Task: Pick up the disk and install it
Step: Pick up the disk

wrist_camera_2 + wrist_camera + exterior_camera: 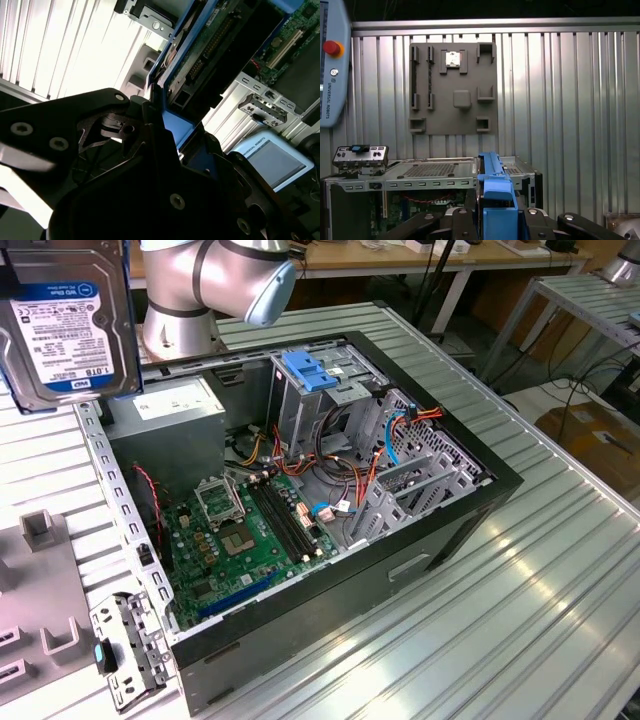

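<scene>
Your claw is clamped on the disk; in both wrist views its black fingers press either side of the drive's blue rail, and the second wrist view shows the green circuit underside; in the exterior view you have the disk raised at the upper left, label facing the camera, clear of the open computer case; the case lies on the ribbed metal table, motherboard exposed, with the blue tab topping the drive cage; a grey fixture plate lies on the table beyond the case in the first wrist view.
</scene>
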Action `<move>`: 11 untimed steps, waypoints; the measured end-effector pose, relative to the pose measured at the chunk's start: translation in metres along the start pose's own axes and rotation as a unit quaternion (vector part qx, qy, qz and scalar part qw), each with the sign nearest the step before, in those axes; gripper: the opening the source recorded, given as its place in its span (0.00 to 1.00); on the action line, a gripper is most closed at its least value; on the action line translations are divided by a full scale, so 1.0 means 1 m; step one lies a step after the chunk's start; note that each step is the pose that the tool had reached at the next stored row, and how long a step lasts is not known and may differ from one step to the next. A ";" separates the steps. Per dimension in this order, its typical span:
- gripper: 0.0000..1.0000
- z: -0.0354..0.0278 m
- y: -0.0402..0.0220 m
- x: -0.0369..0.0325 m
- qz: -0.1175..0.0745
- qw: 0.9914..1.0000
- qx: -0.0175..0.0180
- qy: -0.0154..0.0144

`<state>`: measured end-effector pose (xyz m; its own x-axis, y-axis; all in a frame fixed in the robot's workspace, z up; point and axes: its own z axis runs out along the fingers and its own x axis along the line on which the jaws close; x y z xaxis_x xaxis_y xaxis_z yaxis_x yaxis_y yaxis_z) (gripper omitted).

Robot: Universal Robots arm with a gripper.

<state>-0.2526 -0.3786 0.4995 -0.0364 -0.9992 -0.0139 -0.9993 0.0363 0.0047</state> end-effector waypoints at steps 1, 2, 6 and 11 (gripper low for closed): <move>0.37 0.0000 -0.0014 0.0000 0.000 1.000 0.000 0.000; 0.37 0.0000 -0.0027 -0.0001 0.000 1.000 0.000 0.000; 0.37 0.0000 -0.0076 -0.0003 0.000 1.000 0.000 0.000; 0.37 -0.0001 -0.0144 -0.0005 0.000 1.000 0.000 0.000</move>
<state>-0.2382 -0.3786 0.4996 -0.0373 -0.9992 -0.0138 -0.9993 0.0373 0.0053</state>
